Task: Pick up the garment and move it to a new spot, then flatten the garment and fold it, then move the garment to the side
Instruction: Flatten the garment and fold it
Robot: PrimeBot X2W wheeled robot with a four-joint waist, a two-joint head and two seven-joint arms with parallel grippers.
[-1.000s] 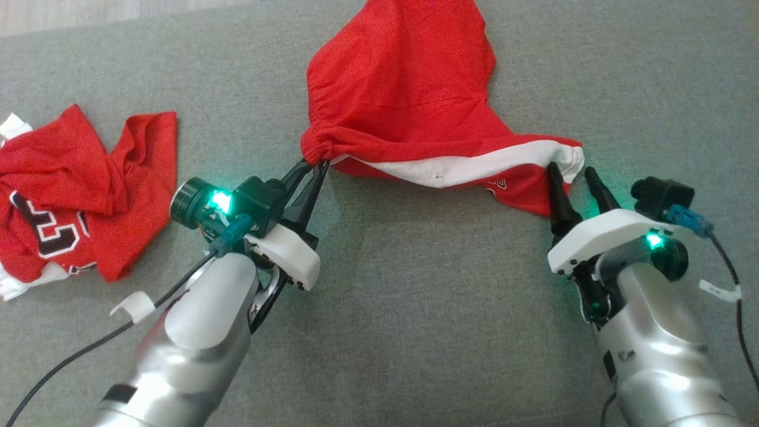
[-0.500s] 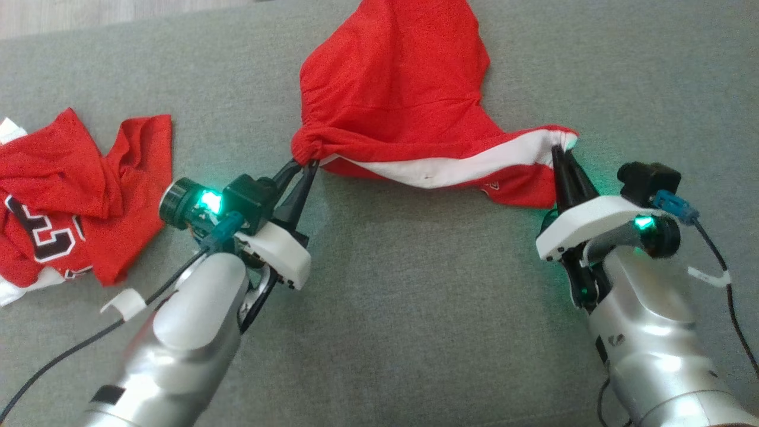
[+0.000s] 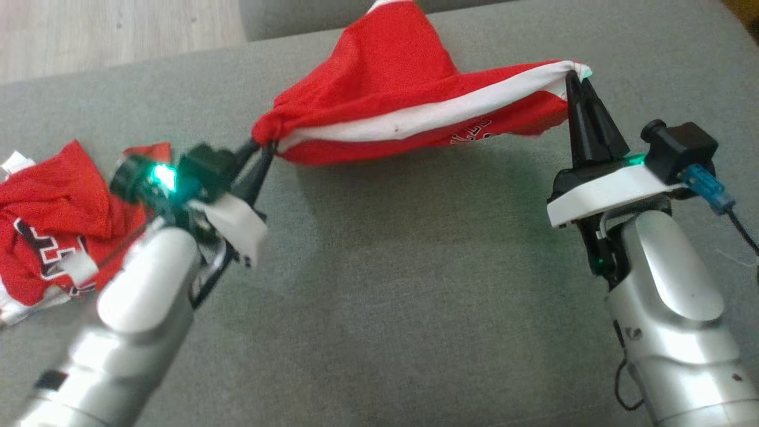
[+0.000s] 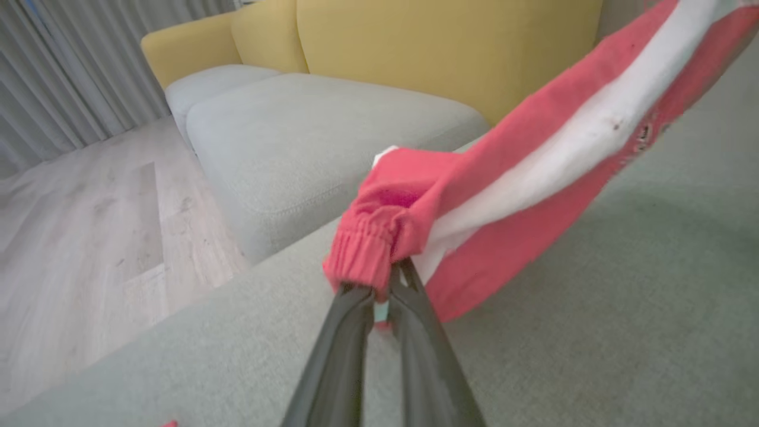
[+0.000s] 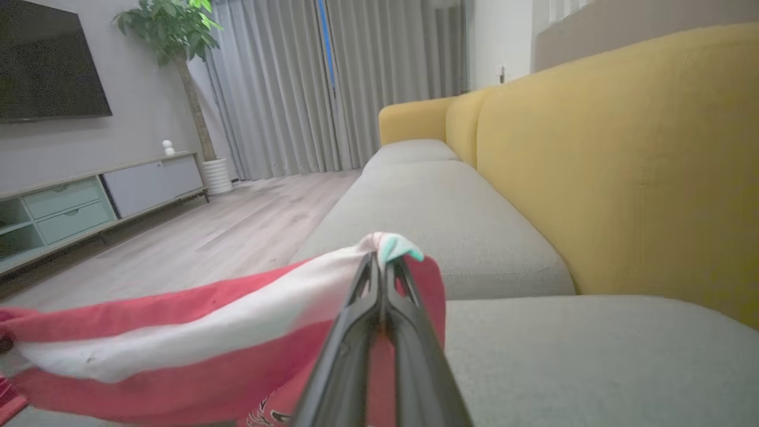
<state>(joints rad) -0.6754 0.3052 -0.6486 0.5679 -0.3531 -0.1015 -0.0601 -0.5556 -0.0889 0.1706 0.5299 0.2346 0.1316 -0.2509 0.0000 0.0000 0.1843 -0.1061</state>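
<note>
- While the left claw (image 3: 262,147) is clenched on the gathered elastic waistband, the right claw (image 3: 575,80) is pinched shut on the white-trimmed corner at the other end. Each has only a small bite of cloth.
- Held garment (image 3: 385,83): red mesh-knit shorts with a broad white side stripe. It is strung between the two claws, its near edge lifted clear of the grey cushion (image 3: 385,267). The far part droops behind, and I cannot tell whether it touches down.
- Risk: the right grip sits at the very tip of the hem. Extra tension from the arms spreading could pull the thin knit free and drop that end.
- Risk: the waistband is bunched in the left grip. Laid down like this, the creases would go down with it and make flattening harder.
- Risk: a crumpled red jersey (image 3: 47,201) lies just beside the left arm. A low swing could snag it.
- Cushion weave looks coarse. Cloth will probably drag, not slide.
- Wooden floor (image 3: 89,29) lies beyond the cushion edge, so a placement too far back could let the cloth slide off.
</note>
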